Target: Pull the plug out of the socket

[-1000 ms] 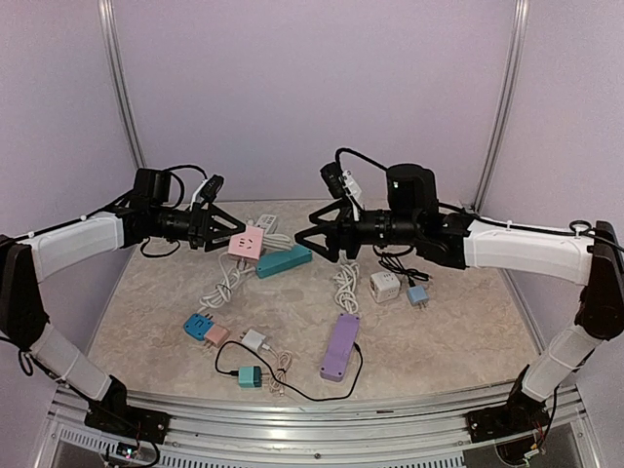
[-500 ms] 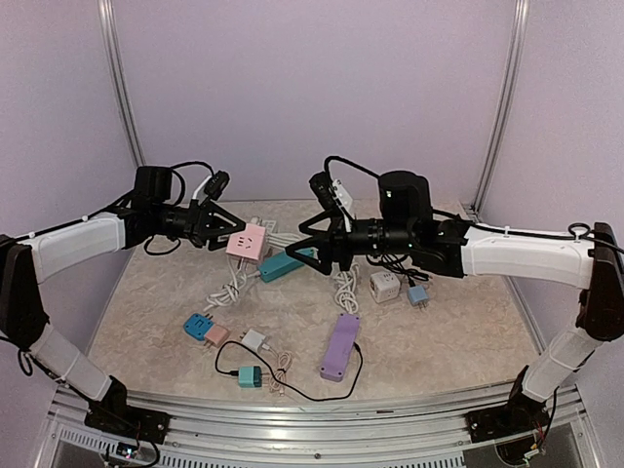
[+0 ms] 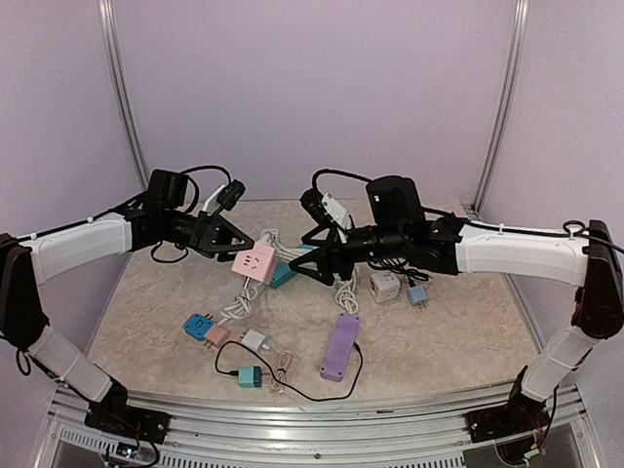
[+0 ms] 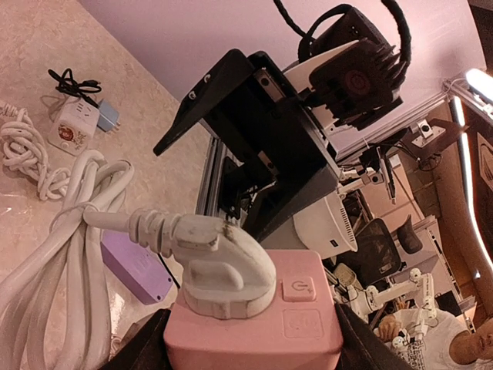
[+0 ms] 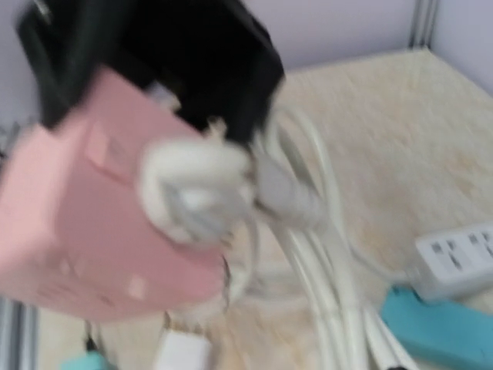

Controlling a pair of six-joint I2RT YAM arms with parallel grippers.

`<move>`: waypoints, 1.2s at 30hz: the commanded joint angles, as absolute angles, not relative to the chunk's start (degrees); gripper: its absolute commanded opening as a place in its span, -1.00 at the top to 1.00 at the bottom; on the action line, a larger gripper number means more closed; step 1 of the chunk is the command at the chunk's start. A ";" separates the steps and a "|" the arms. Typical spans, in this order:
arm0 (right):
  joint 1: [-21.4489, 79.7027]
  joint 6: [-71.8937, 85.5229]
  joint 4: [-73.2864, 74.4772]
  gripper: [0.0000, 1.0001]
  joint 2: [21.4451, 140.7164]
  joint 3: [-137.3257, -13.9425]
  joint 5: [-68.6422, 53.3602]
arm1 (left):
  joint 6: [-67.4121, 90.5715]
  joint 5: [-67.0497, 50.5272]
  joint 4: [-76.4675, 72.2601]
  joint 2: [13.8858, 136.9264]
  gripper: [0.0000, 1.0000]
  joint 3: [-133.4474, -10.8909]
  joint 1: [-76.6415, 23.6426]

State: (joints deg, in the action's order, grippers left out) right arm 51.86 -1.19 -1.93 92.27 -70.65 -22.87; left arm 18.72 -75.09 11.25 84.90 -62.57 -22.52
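Socket [image 4: 262, 327], pink, is clamped between the fingers of your left gripper [image 3: 237, 249], held above the table [image 3: 458, 331], with the white plug [image 4: 223, 266] seated in it. Your right gripper [image 3: 300, 259] hangs just beside the plug, fingers apart.

A standby symbol, a circle broken by a short stroke, marked the small square button [image 4: 299, 289] on the face of the pink socket [image 4: 254, 331]; it was the only sign that could be read. A pressed panel [image 4: 303, 324] below that button bore faint marks too soft to make out. Red print on the white cube adapter [image 4: 73, 123] lying on the table [image 4: 46, 46] was too small to read. No words, brands or numbers showed.
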 commanded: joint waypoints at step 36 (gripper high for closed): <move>52.80 2.49 0.59 1.00 100.00 -77.52 -11.82 | 6.86 -54.41 17.09 80.26 -0.92 -66.65 -26.64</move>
